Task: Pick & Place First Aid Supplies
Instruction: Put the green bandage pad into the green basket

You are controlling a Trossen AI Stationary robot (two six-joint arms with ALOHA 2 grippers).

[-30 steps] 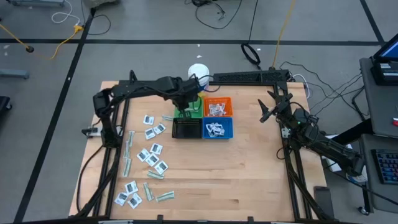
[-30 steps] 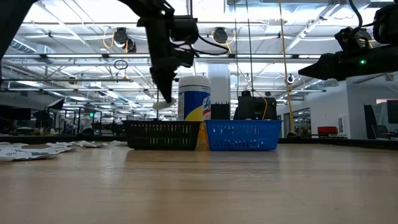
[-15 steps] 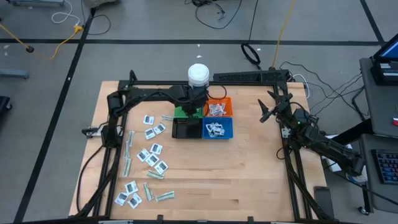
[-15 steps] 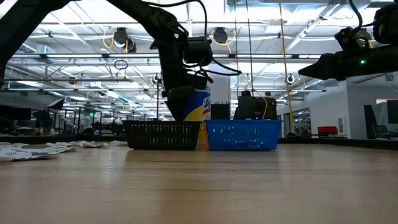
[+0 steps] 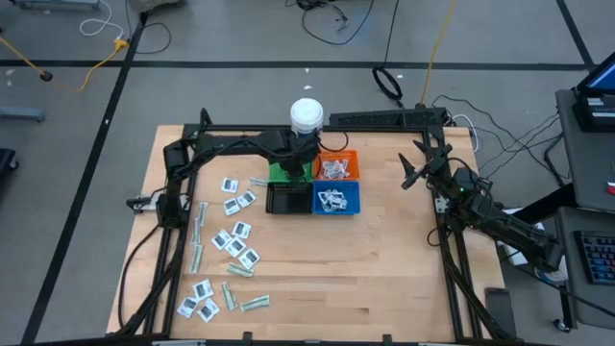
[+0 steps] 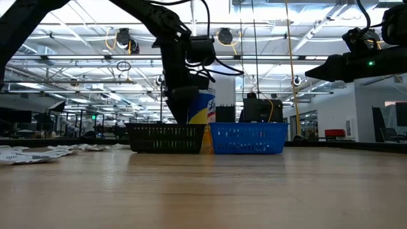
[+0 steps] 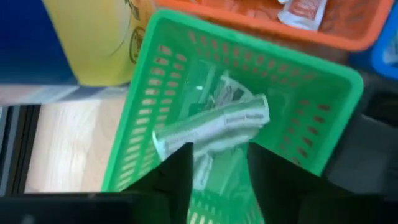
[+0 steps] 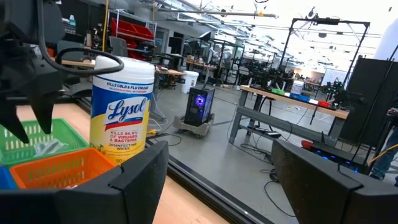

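My left gripper (image 7: 217, 180) hangs open over the green bin (image 7: 158, 93), fingers pointing down into it. A pale-green strip (image 7: 214, 127) lies in that bin just past the fingertips, on top of other strips, and nothing sits between the fingers. The same gripper (image 5: 293, 161) shows in the high view above the green bin (image 5: 281, 174). Many white sachets and pale-green strips (image 5: 231, 240) lie flat on the table's left half. My right gripper (image 5: 413, 169) waits open at the right, raised off the table.
Orange bin (image 5: 336, 165) and blue bin (image 5: 336, 200) hold white sachets; a black bin (image 5: 288, 199) stands in front of the green one. A white tub (image 5: 307, 115) stands just behind the bins. Bare wood spans the table's near and right parts.
My left gripper has come down toward the green bin and shifted a little toward the table's right edge. In the low view it has sunk behind the black bin, and the pale strip seen at its tips a second ago no longer shows there.
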